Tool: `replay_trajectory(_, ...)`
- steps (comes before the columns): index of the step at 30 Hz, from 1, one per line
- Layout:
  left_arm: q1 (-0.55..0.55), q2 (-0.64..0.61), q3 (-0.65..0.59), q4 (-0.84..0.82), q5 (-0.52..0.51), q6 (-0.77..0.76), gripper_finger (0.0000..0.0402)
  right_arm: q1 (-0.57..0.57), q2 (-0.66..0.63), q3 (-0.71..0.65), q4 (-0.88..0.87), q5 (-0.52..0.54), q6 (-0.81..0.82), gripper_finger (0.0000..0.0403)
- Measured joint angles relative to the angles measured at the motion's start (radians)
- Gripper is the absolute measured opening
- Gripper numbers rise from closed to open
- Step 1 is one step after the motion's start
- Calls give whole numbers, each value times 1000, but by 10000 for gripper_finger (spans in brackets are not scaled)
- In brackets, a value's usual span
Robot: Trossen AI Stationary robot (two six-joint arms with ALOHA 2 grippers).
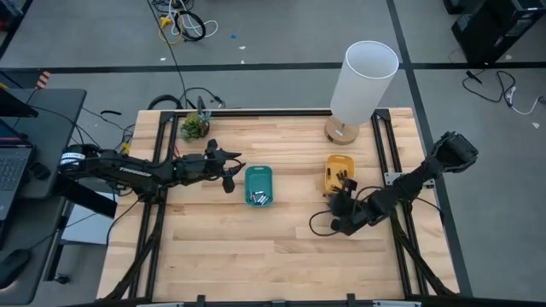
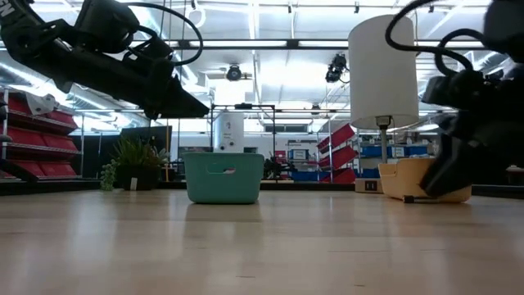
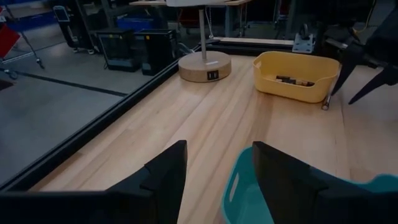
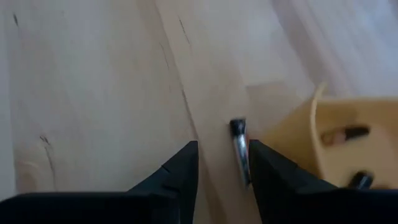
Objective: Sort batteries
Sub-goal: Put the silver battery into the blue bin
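Note:
The teal tray (image 1: 258, 170) holds several silvery batteries (image 1: 258, 198). The yellow tray (image 1: 333, 162) holds dark batteries (image 3: 292, 79). One silvery battery with a dark end (image 4: 239, 152) lies on the table against the yellow tray's near wall (image 3: 324, 102). My right gripper (image 4: 222, 146) is open and low over the table by that tray (image 1: 339, 205), with this battery between its fingers, close beside one finger (image 4: 261, 165). My left gripper (image 3: 217, 149) is open and empty, raised just left of the teal tray (image 1: 232, 173). My right gripper comes slanting down at the loose battery's shaft (image 4: 241, 163), fingers on either side and lying along it. Whether the nearer finger touches it, I cannot tell. The battery rests on the table.
A white lamp (image 1: 363, 81) stands on its round wooden base (image 3: 204, 64) at the far edge, just behind the yellow tray. A small potted plant (image 1: 194, 126) sits at the far left corner. Bare wood stretches between the trays and along the near side.

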Motion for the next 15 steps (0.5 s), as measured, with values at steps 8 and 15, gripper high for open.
replay_trajectory(8,0,0,0,0,0,-3,197,-96,0,45,4,-24,-260,126)
replay_trajectory(15,0,0,0,-6,8,-4,197,-191,15,45,4,-161,-349,116)
